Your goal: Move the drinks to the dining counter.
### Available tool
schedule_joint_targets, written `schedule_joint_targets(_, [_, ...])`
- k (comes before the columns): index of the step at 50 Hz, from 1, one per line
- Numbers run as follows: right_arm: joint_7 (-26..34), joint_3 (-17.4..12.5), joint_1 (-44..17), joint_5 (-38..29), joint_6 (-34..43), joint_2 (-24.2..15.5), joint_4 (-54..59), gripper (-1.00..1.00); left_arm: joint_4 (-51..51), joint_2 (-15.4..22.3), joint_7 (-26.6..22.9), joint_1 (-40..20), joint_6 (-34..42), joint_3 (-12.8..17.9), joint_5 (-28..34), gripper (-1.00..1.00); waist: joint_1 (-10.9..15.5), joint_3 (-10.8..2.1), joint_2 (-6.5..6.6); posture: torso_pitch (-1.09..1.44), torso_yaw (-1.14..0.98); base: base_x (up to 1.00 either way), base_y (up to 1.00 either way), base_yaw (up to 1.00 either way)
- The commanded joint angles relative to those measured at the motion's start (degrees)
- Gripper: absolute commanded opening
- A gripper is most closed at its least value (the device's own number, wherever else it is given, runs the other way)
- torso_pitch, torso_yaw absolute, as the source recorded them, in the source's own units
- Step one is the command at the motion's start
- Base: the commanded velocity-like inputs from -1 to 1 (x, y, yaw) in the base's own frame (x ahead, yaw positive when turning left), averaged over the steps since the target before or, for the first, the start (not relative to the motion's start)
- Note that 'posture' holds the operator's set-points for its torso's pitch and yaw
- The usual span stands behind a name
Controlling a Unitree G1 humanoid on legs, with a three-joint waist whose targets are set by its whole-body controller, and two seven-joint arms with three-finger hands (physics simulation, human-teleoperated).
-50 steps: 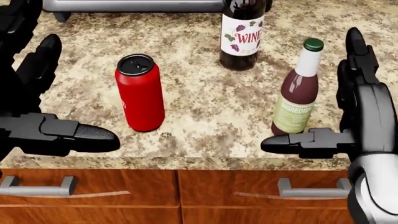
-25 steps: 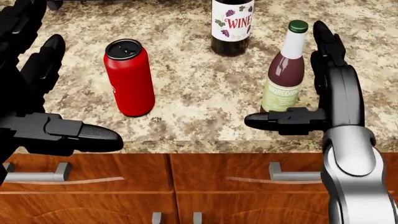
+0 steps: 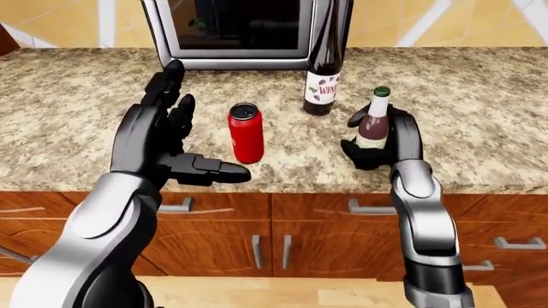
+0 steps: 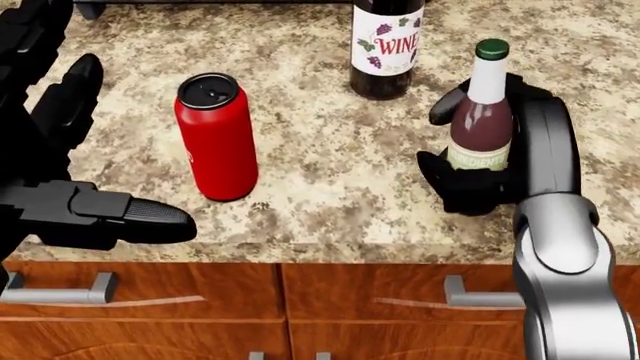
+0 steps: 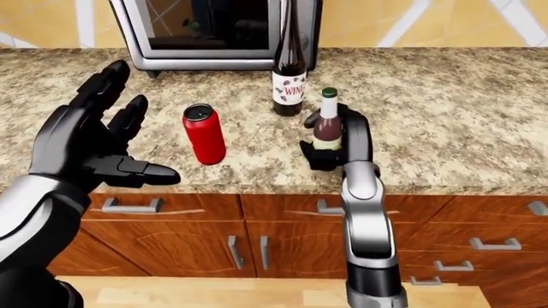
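Observation:
A red can (image 4: 215,137) stands upright on the granite counter (image 4: 340,187). A dark wine bottle (image 4: 385,46) stands above it to the right. A small purple juice bottle with a green cap (image 4: 481,120) stands at the right. My right hand (image 4: 470,157) is shut on the juice bottle, fingers wrapped round its lower body. My left hand (image 4: 75,157) is open and empty, to the left of the can, thumb (image 4: 140,217) pointing right, not touching it.
A steel microwave (image 3: 236,32) stands on the counter behind the drinks. Wooden cabinets with metal handles (image 3: 274,237) run below the counter edge. The counter stretches far to the left and right.
My right hand has closed its fingers round the juice bottle; before it stood open beside it. The view has shifted a little. My left hand has stayed open.

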Motion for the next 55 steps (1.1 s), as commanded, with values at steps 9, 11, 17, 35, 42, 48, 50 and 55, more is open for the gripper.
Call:
schedule_joint_targets(9, [0.35,-3.86,0.36,4.04,6.54,-1.53,-15.76,-1.0,1.68,-0.31,-0.78,-0.85,-4.62,-2.76,3.5,1.0,-0.07,-1.31,-0.17,0.0,0.0,0.0,0.0,0.0])
schedule_joint_targets(11, [0.07,-4.07,0.95,4.95,7.95,-1.6,-18.49,-1.0,4.48,-0.46,-1.41,-0.64,-7.43,-4.85,5.96,1.0,-0.06,-1.25,-0.26,0.0,0.0,0.0,0.0,0.0])
schedule_joint_targets(17, [-0.66,-3.68,3.14,6.49,11.35,-1.13,-26.03,-1.0,11.83,-3.08,-2.27,-2.43,-12.28,-7.55,12.17,1.0,0.05,-1.35,-0.5,0.0,0.0,0.0,0.0,0.0])
schedule_joint_targets(35, [-0.19,-4.16,-0.55,7.62,19.97,-2.64,-33.94,-1.0,28.77,-8.84,-5.26,-5.27,-24.51,-12.13,23.35,1.0,0.08,-1.3,-1.13,0.0,0.0,0.0,0.0,0.0])
schedule_joint_targets(42, [-0.26,-3.69,-0.23,7.14,19.4,-2.56,-33.74,-1.0,31.56,-10.22,-5.42,-6.04,-25.87,-12.94,24.92,1.0,0.08,-1.33,-1.13,0.0,0.0,0.0,0.0,0.0])
schedule_joint_targets(48, [-0.02,-3.84,0.61,7.33,18.54,-2.16,-33.83,-1.0,33.75,-11.25,-4.92,-6.32,-26.83,-13.24,26.1,1.0,0.1,-1.41,-1.17,0.0,0.0,0.0,0.0,0.0])
schedule_joint_targets(50, [-0.02,-3.8,0.86,7.35,18.22,-2.06,-33.76,-1.0,34.52,-11.53,-4.96,-6.2,-27.66,-13.21,25.97,1.0,0.08,-1.46,-1.2,0.0,0.0,0.0,0.0,0.0])
schedule_joint_targets(55, [0.02,-3.9,1.65,7.47,17.18,-1.86,-33.41,-1.0,36.94,-11.86,-4.72,-5.81,-29.73,-13.54,26.28,0.65,0.06,-1.6,-1.2,0.0,0.0,0.0,0.0,0.0])
